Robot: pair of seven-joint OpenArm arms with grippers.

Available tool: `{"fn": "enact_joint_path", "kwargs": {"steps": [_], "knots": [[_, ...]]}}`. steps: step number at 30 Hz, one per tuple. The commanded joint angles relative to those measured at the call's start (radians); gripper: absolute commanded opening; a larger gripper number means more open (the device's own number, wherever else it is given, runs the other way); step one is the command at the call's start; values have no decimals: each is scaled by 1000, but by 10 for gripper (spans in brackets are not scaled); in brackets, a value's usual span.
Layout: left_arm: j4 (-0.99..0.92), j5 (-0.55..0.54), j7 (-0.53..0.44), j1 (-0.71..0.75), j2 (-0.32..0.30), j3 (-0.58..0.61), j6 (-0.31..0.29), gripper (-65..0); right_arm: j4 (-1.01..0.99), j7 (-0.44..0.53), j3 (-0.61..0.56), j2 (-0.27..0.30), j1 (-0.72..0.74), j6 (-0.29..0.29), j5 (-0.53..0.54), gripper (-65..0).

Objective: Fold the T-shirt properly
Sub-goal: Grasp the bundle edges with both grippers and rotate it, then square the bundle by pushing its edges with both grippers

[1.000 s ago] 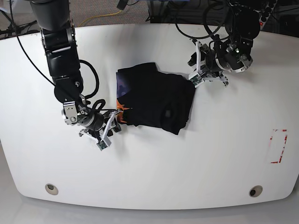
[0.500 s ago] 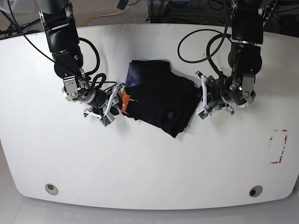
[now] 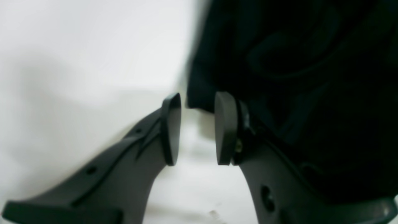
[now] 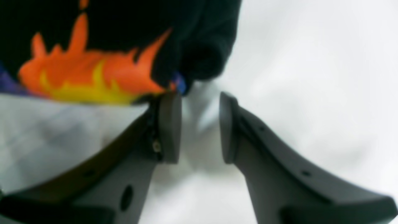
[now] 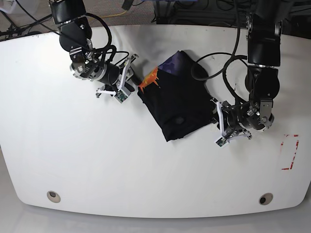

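Observation:
The black T-shirt (image 5: 177,104) lies folded and skewed in the middle of the white table (image 5: 146,165), with an orange flame print (image 5: 150,80) at its upper left corner. My right gripper (image 5: 127,77) is at that corner. In the right wrist view the right gripper (image 4: 200,127) is open, bare table shows between its fingers, and the printed hem (image 4: 84,77) lies against the left fingertip. My left gripper (image 5: 217,127) is at the shirt's lower right edge. It is open (image 3: 197,127), and the dark cloth (image 3: 295,77) lies behind its right finger.
A red tape rectangle (image 5: 290,152) marks the table's right side. Two round holes (image 5: 54,196) (image 5: 265,199) sit near the front edge. Cables trail behind the far edge.
The shirt has turned clockwise on the table. My right gripper went toward the far edge with the flame corner, and my left gripper came down toward the front along the opposite side.

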Motion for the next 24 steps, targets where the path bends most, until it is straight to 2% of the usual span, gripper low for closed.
{"fn": "enact_joint_path", "kwargs": {"steps": [1, 6, 10, 15, 17, 20, 24], "knots": [[74, -13, -17, -34, -34, -4, -1, -479, 99, -7, 58, 11, 8, -2, 8, -463], [196, -13, 22, -8, -63, -5, -1, -479, 255, -110, 117, 3, -2, 2, 9, -463], [302, -12, 23, 69, -64, -22, -1, -479, 318, -162, 114, -46, -3, 4, 9, -463], [367, -13, 22, 164, -57, -96, -1, -479, 272, -165, 80, -140, -3, 4, 1, -463], [387, -18, 22, 193, -54, -111, -1, -479, 243, -164, 66, -153, 3, 4, 1, -463], [451, -18, 22, 259, -15, -140, -1, -479, 169, -152, 61, -169, 26, 2, 1, -463], [496, -13, 19, 342, 38, -170, -1, -479, 30, -69, 67, -164, 57, 1, 0, -463]]}}
